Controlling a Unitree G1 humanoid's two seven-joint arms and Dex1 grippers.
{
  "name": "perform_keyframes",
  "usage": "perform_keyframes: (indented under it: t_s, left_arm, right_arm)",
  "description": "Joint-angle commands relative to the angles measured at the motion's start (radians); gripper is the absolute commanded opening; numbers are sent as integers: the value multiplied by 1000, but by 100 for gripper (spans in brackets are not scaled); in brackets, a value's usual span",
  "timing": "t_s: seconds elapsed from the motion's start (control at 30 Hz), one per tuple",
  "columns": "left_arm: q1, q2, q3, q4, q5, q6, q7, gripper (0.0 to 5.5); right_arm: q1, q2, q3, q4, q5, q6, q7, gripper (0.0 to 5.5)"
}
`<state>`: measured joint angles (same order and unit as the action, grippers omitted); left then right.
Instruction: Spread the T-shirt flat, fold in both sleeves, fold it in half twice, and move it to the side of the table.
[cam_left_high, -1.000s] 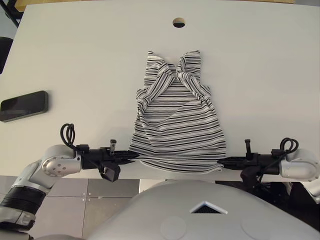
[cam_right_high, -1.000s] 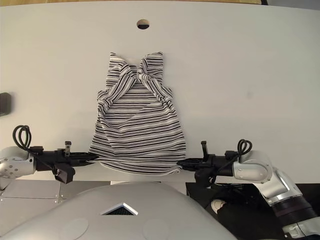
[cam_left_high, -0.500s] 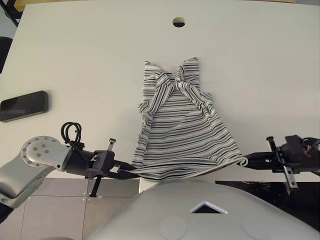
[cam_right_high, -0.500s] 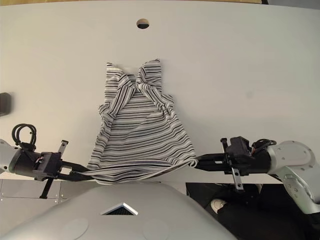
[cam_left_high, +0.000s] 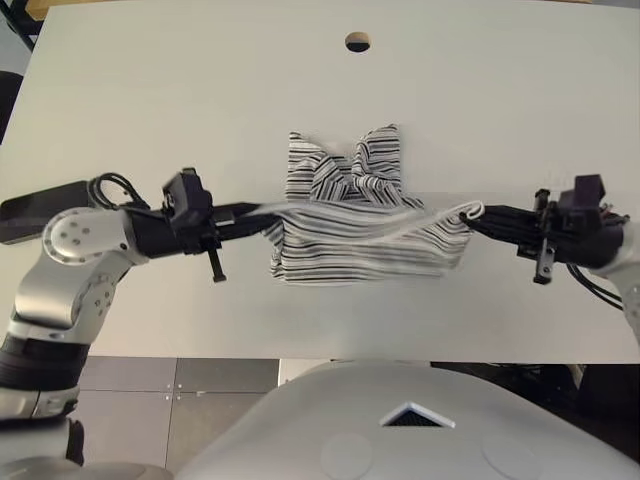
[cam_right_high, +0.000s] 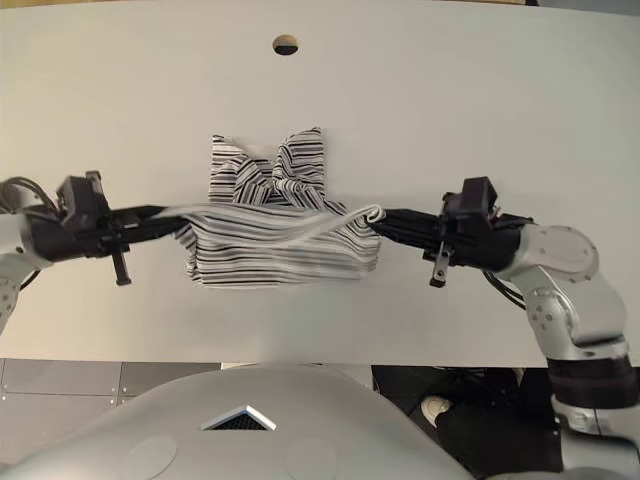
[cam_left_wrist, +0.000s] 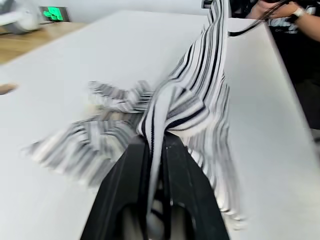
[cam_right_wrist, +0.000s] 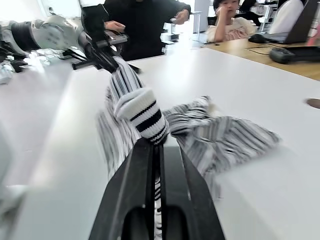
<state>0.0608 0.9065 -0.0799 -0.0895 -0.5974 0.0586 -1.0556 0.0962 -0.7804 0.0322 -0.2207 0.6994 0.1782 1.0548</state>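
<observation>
Two holds: left tool (cam_left_high: 262, 210) and right tool (cam_left_high: 478, 212) each pinch a hem corner of the T-shirt (cam_left_high: 355, 240), mid table (cam_left_high: 150, 100), hem aloft. Advised: level heights, even tension, smooth lowering.

The left arm enters from 9 o'clock with its elbow bent. The left gripper (cam_left_high: 258, 210) points toward 3 o'clock, pinched on the T-shirt (cam_left_high: 345, 255). The right arm enters from 3 o'clock, and the right gripper (cam_left_high: 480, 213) points toward 9 o'clock, likewise clamped on the cloth.
</observation>
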Motion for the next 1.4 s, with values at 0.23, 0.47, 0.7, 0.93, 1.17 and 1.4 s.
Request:
perform_keyframes:
  t_s: [0.23,0.47,0.7,0.93,1.17,1.4]
  left_arm:
    - [-292,-237,-27,502,215,-186,-78,12]
    - [-450,-322,-36,694,279,-167,-101,12]
    - [-536,-354,-35,864,355,-191,-132,61]
    - [-659,-367,49,1061,361,-138,-56,146]
    - [-788,-385,154,1213,339,-28,33,146]
    - [-752,-401,201,1108,312,-144,-8,146]
  right_arm:
    - [-296,226,68,391,-302,-117,-119,10]
    - [-464,326,50,662,-384,-192,-148,10]
    - [-556,414,38,887,-418,-265,-127,80]
    - [-656,478,-19,1053,-449,-308,-250,206]
    - [-828,504,-103,1318,-496,-340,-521,206]
    - [-696,525,18,1097,-576,-572,-302,206]
